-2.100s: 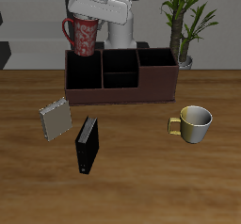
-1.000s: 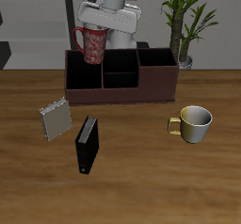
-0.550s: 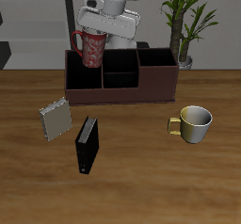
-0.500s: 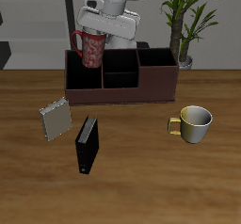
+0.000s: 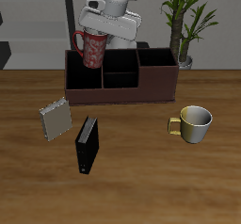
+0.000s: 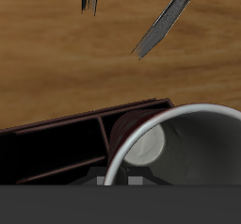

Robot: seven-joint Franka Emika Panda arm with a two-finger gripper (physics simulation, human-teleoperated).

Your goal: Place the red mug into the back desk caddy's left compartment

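Note:
The red mug (image 5: 91, 49), with its pale floral pattern, hangs slightly tilted from my gripper (image 5: 97, 30), which is shut on its rim. It hovers over the left compartment (image 5: 83, 75) of the back desk caddy (image 5: 122, 94), its base about level with the caddy's rim. In the wrist view the mug's light grey inside (image 6: 202, 148) fills the foreground, with the caddy's dark sections (image 6: 56, 143) beside and beneath it. My fingertips show at the bottom edge there.
A yellowish-gold mug (image 5: 195, 123) stands on the table, off the caddy's other end and nearer the front. A black book (image 5: 87, 144) and a grey notebook (image 5: 56, 120) lie in front of the caddy. A potted plant (image 5: 188, 21) stands behind it.
The mug has shifted a little to the right over the left compartment, and has dropped a little lower. The grip is unchanged.

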